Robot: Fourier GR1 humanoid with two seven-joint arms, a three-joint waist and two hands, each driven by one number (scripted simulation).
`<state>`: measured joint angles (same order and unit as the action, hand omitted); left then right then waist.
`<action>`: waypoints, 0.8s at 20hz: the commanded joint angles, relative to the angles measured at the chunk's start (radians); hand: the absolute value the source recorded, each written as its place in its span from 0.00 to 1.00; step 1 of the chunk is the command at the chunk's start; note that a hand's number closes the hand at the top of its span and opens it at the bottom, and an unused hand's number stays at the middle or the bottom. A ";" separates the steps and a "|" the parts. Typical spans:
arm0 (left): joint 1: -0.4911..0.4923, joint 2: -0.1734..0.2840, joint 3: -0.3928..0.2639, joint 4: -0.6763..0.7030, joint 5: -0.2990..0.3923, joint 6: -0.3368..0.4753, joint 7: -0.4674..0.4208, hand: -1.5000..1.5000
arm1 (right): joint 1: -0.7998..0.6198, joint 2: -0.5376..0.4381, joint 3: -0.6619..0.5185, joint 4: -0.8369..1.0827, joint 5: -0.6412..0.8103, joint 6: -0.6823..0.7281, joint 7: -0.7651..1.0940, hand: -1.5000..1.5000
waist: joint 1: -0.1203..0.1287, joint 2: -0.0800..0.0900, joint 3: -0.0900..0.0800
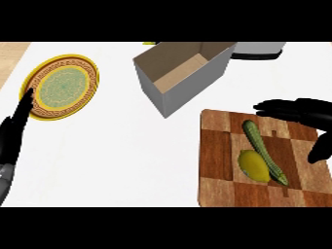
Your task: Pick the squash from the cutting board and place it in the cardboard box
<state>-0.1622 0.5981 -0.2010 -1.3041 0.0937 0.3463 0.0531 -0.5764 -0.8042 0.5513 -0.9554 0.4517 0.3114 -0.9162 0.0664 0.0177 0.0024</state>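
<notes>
My right hand [308, 114] hangs over the far right corner of the cutting board [219, 146], fingers stretched out toward the left and relaxed, the thumb dropping down along the board's right edge; nothing is in its hold and it touches neither vegetable. Just below and left of my fingertips lies the long green squash [262, 150], running at a slant from the board's upper middle down toward its lower right. Pressed against its left side, near the lower end, sits a rounded yellow fruit, a lemon [253, 165] by the look of it. The board itself is a wooden patchwork of darker and lighter blocks, lying flat on the white counter [118, 146]. Up and to the left of the board, near but apart from it, stands the cardboard box [179, 73], open at the top, turned at an angle, with nothing visible inside. Behind the box, at the far edge, part of a grey object [256, 50] shows. My left hand [9, 133] rests at the left edge, fingers straight and pointing up, its tips reaching the rim of a yellow patterned plate [64, 87] lying well left of the box.
</notes>
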 commanded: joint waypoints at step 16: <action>0.042 -0.043 0.092 -0.006 -0.065 -0.028 0.023 0.50 | -0.204 0.259 0.102 0.354 0.307 -0.037 -0.122 0.00 | -0.054 -0.016 -0.002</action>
<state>-0.1290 0.5752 -0.1237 -1.3103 0.0477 0.3210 0.0733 -0.7513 -0.5802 0.6681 -0.6375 0.7232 0.2199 -0.9683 0.0184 0.0039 0.0007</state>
